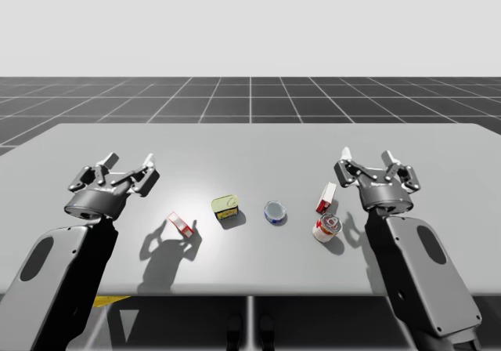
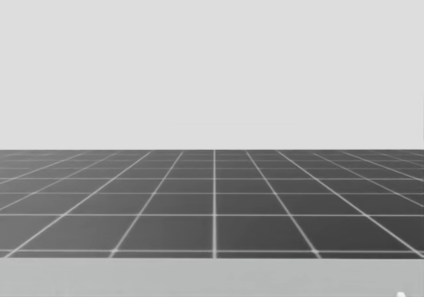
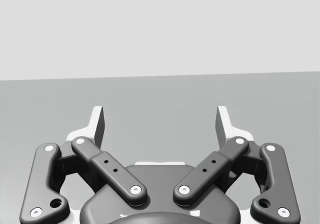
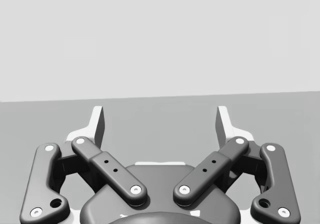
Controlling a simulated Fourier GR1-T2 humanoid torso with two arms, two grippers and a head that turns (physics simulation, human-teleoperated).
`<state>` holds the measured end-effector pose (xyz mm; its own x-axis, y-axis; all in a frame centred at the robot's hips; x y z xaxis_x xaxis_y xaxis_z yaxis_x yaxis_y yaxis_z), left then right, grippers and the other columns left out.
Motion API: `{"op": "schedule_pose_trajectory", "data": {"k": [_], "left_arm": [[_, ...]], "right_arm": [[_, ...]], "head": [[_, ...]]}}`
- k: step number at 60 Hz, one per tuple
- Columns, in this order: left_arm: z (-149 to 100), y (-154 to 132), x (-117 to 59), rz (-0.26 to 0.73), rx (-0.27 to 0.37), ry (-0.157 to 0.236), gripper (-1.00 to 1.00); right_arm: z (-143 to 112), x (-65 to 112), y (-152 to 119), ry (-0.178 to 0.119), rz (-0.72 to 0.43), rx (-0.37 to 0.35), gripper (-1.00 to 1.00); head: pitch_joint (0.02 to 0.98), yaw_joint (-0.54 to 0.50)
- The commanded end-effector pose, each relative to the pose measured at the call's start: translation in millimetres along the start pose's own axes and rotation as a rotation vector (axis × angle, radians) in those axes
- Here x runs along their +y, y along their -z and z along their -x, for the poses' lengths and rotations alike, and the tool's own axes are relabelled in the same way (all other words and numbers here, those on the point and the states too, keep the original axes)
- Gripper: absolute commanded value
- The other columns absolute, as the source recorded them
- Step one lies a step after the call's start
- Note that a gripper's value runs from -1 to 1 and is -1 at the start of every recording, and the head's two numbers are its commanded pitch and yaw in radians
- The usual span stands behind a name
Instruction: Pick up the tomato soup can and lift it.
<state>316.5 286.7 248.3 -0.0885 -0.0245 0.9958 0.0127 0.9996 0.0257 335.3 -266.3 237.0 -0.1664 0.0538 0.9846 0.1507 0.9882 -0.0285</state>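
Note:
The tomato soup can (image 1: pixel 326 227), red and white, stands slightly tilted on the grey table (image 1: pixel 250 143) at the right. It is just left of my right forearm and nearer the front edge than my right gripper (image 1: pixel 367 160). That gripper hovers open and holds nothing; the right wrist view has its open gripper (image 4: pixel 160 123) pointing over bare table. At the table's left my left gripper (image 1: pixel 129 163) is open too, far from the can, and the left wrist view has the same open gripper (image 3: pixel 160 123) with nothing between its fingers.
A red and white box (image 1: pixel 326 197) stands right behind the soup can. A blue can (image 1: pixel 275 211), a yellow-green can (image 1: pixel 225 207) and a small red box (image 1: pixel 180 224) lie in a row leftward. The table's far edge (image 2: pixel 212 267) meets a dark gridded floor (image 2: pixel 212 197).

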Motion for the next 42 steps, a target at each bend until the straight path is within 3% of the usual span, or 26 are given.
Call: {"op": "schedule_pose_trajectory", "data": {"k": [1, 3, 7, 15, 42], "left_arm": [[0.0, -0.1, 0.9, -0.006, 0.0, 0.005, -1.0], [0.2, 0.0, 0.7, -0.005, -0.001, 0.007, -1.0], [0.3, -0.2, 0.3, -0.006, -0.001, 0.01, -1.0], [0.6, -0.3, 0.1, -0.017, -0.003, 0.023, -1.0], [2.1, 0.6, -1.5, -0.024, 0.005, 0.046, -1.0]], "right_arm": [[-0.2, -0.7, -0.9, 0.009, 0.036, -0.021, -1.0], [-2.3, -2.2, -0.2, 0.006, 0.035, -0.033, -1.0], [-2.9, -2.9, 1.1, 0.032, -0.014, 0.005, -1.0], [-2.3, -2.6, 1.1, 0.006, -0.006, 0.002, -1.0], [-3.9, -6.7, 2.0, -0.006, 0.032, -0.002, -1.0]], "head": [[0.108, 0.01], [0.11, 0.01], [0.122, 0.01], [0.188, 0.02], [0.509, 0.03]]}}
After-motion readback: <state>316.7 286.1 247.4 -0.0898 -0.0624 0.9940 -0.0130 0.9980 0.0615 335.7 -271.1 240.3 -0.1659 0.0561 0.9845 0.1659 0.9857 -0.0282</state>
